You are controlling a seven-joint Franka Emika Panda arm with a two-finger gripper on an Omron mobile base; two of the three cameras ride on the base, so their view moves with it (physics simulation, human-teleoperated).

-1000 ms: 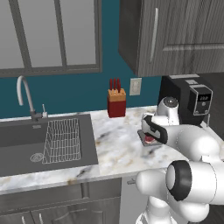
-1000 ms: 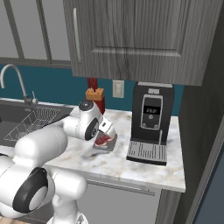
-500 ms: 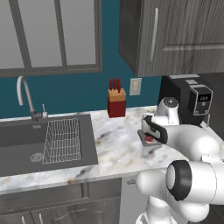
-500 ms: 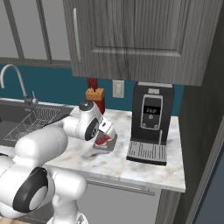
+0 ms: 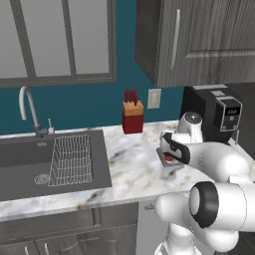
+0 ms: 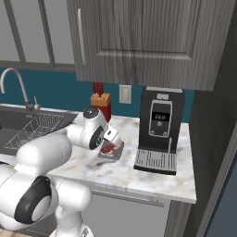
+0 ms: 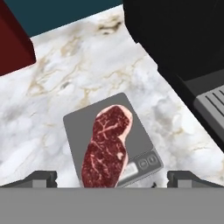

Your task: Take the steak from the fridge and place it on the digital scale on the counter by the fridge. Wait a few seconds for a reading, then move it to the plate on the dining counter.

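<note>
The steak [image 7: 106,148], a red marbled slab, lies flat on the digital scale [image 7: 78,124], a small grey square platform on the marbled counter [image 7: 87,78]. My gripper [image 7: 113,178] hangs just above it, open, with its fingertips [image 7: 41,177] wide to either side of the meat and clear of it. From the base cameras the steak [image 6: 109,148] on the scale [image 6: 115,155] shows beside the hand, and the gripper [image 5: 169,152] hovers over the scale [image 5: 163,158]. The plate and the dining counter are out of view.
A black coffee machine [image 6: 159,129] stands close to the right of the scale, its drip tray [image 7: 210,105] near my fingers. A red knife block [image 5: 132,117] is by the back wall. The dark sink [image 5: 50,159] with a wire rack lies left. Wall cabinets [image 6: 139,41] hang overhead.
</note>
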